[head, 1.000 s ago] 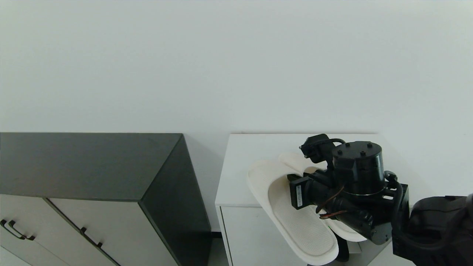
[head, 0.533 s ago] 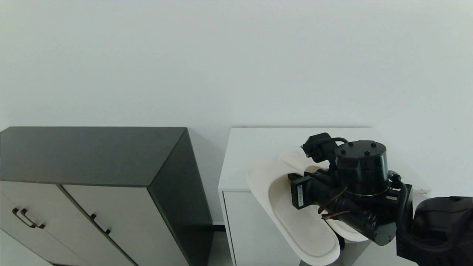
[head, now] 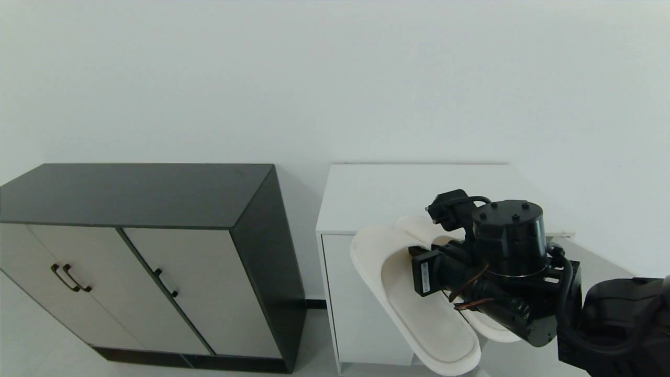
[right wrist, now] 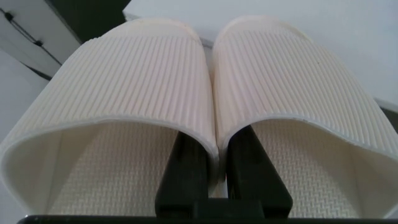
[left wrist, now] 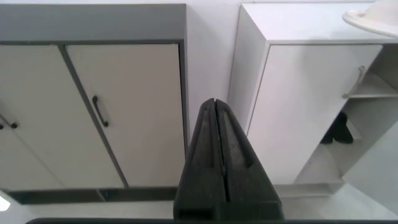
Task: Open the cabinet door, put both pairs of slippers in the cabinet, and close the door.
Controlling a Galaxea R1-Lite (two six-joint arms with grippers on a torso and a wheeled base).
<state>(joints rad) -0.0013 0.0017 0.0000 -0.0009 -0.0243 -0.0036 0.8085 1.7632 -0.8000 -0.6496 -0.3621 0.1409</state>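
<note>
Transport step: right hand (right wrist: 214,163) clamped on cream slippers (head: 429,314), 5 o'clock; left hand (left wrist: 219,130) together. Next: lower into white cabinet (head: 356,293).

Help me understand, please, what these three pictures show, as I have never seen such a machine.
It is a two-armed robot on wheels. The wide picture comes from a camera on its head; the other two from cameras on its wrists. The right gripper is shut on a pair of slippers, its fingers tucked under the straps, held in the air before a white cabinet. The left gripper is shut and empty, facing a dark-topped cabinet with closed doors.
</note>
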